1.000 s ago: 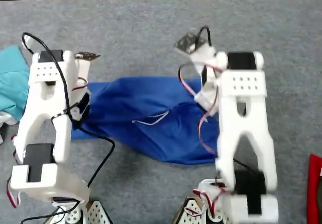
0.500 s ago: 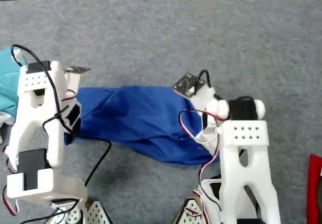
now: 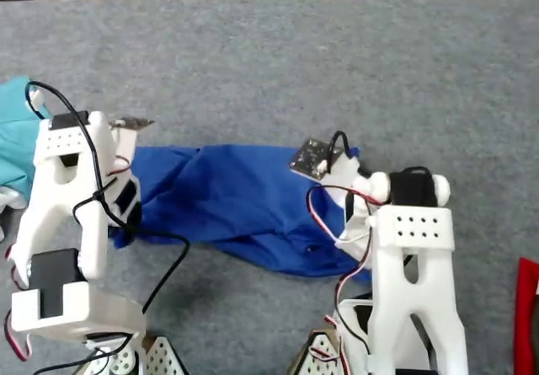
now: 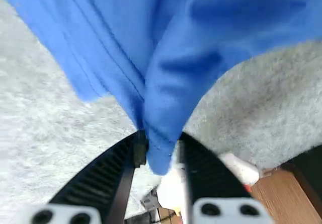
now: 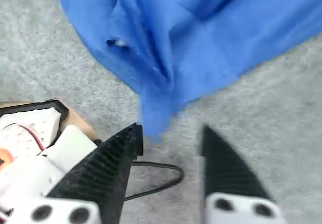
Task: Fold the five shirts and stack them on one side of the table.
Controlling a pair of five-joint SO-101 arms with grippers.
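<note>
We are finding the blue shirt (image 3: 227, 194) lying bunched across the middle of the grey surface (image 3: 253, 55) in the high view, running from the arm at the left of the frame to the arm at the lower right.

We are recording the left end effector (image 4: 160, 151) as partly open and letting go of the blue shirt. In the left wrist view its two black fingers are parting with a narrow fold of the cloth still between them, and the rest of the fabric is spreading wide beyond the fingers. In the high view this arm is standing at the shirt's left end.

We are recording the right end effector (image 5: 171, 133) as standing open. Its two black fingers are holding well apart, with bare surface showing through the gap. A corner of the blue shirt is hanging just beside one finger, and we cannot tell whether cloth and finger are touching. Nothing is clamped between the fingers.

We are also noting a teal cloth (image 3: 17, 135) at the left edge of the high view, partly behind the left arm, and a red item (image 3: 529, 308) at the lower right edge.
</note>
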